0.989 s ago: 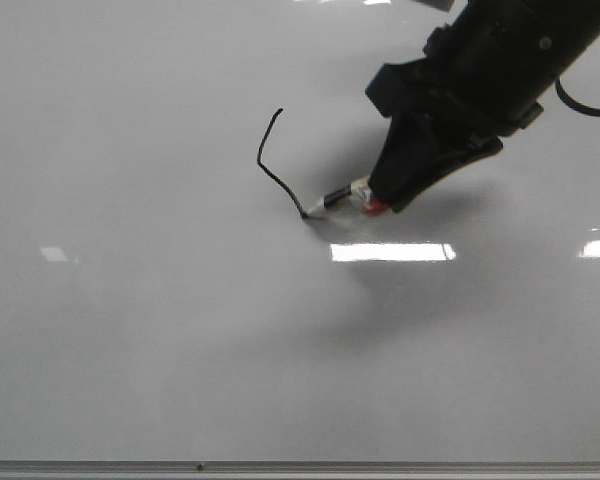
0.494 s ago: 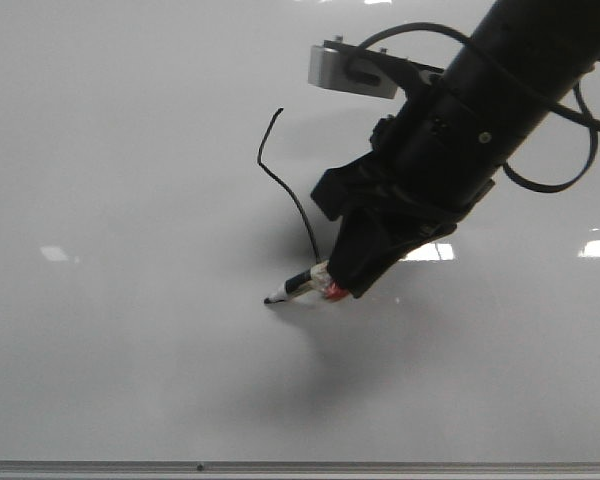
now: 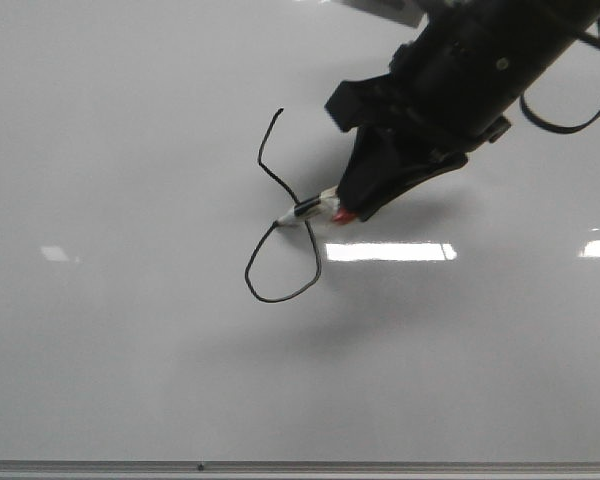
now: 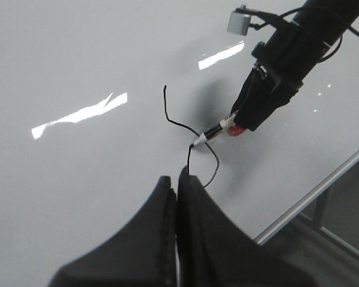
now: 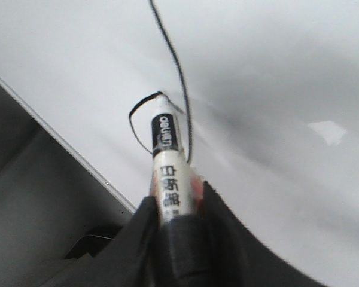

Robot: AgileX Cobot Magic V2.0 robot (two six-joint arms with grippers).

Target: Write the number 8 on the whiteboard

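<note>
1. The right gripper [image 3: 352,205], entering from the upper right of the front view, is clamped on a marker [image 3: 315,209] whose tip touches the whiteboard [image 3: 130,350] near the centre of the frame, just short of the crossing point of the unfinished number 8 [image 3: 280,225].

2. The figure sits centre-left in the front view: the lower loop is drawn, and the curve above it, running up to a small tick, is open on its right side, so the upper loop looks not yet closed.

3. In the right wrist view the marker [image 5: 167,161] is pinched low on its barrel between the two black fingers [image 5: 145,230], its nib end projecting well beyond them toward the board.

4. The left gripper [image 4: 176,197] hangs over the board with its fingers pressed together and nothing between them; its view shows the marker [image 4: 218,130] at mid-frame.

5. The marker appears light and rigid, and its smooth barrel could slip or twist under pressure; a firm hold well back from the nib, as here, seems right. The glossy board likely offers little drag, so light, even contact should be enough.

6. The barrel carries a black band with pale lettering and, below it, dark characters on white; neither can be read with confidence at this sharpness.
</note>
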